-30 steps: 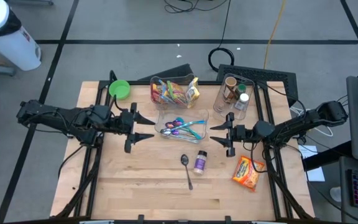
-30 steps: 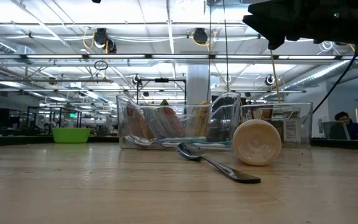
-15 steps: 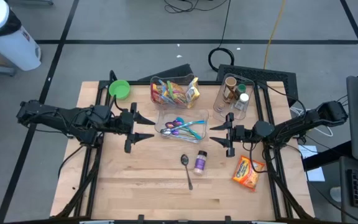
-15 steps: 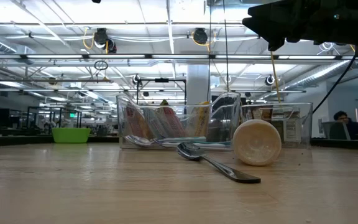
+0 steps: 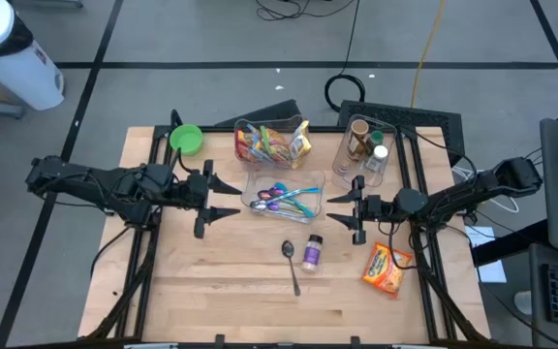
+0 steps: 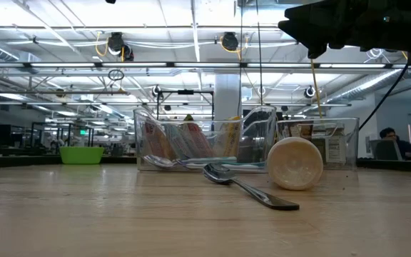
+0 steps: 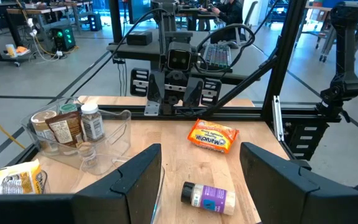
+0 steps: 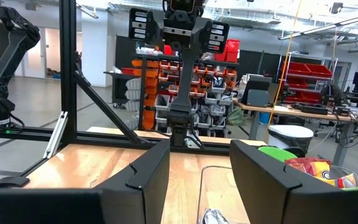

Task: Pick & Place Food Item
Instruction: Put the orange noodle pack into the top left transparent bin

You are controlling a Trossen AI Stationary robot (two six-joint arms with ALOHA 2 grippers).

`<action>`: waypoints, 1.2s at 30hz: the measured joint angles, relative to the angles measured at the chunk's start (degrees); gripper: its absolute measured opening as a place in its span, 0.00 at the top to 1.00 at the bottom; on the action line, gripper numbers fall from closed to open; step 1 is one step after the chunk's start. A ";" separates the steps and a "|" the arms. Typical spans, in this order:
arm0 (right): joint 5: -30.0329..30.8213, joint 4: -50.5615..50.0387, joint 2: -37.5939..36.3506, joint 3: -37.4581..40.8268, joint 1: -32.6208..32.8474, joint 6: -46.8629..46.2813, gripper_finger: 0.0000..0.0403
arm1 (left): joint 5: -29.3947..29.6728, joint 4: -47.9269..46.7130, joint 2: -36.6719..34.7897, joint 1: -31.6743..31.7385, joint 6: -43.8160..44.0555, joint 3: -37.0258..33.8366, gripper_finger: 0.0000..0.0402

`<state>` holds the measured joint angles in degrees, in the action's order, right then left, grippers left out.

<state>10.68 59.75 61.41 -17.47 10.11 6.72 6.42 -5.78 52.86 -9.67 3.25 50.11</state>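
Note:
An orange noodle packet [image 5: 387, 269] lies flat on the table near the right edge; the left wrist view shows the packet [image 7: 212, 137] too. More snack bags [image 5: 272, 142] stand in a clear bin at the far middle. My left gripper [image 5: 232, 198] hovers open left of the middle, pointing toward the table's right edge, with nothing between its fingers. My right gripper [image 5: 333, 211] hovers open opposite it, pointing left, also holding nothing. Both are above the table and touch nothing.
Between the grippers stands a clear bin of coloured spoons [image 5: 284, 197]. A purple-labelled spice bottle [image 5: 313, 253] and a metal spoon [image 5: 291, 264] lie nearer the front. A clear bin of jars [image 5: 364, 147] stands far right, a green bowl [image 5: 186, 139] far left.

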 joint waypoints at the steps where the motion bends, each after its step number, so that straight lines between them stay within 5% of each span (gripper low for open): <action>1: 0.00 0.00 0.00 0.00 0.00 0.00 0.60 | 0.00 0.00 0.00 0.00 0.00 0.00 0.43; 18: -0.20 -0.07 0.02 0.00 0.00 0.00 0.60 | 0.02 0.13 0.00 0.00 -0.04 0.00 0.43; 36: -0.20 -5.78 0.02 0.00 0.01 0.00 0.60 | 0.02 19.71 -0.07 0.00 -1.22 0.02 0.43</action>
<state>10.48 53.96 61.43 -17.47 10.12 6.72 6.44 13.93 52.80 -9.67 2.02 50.13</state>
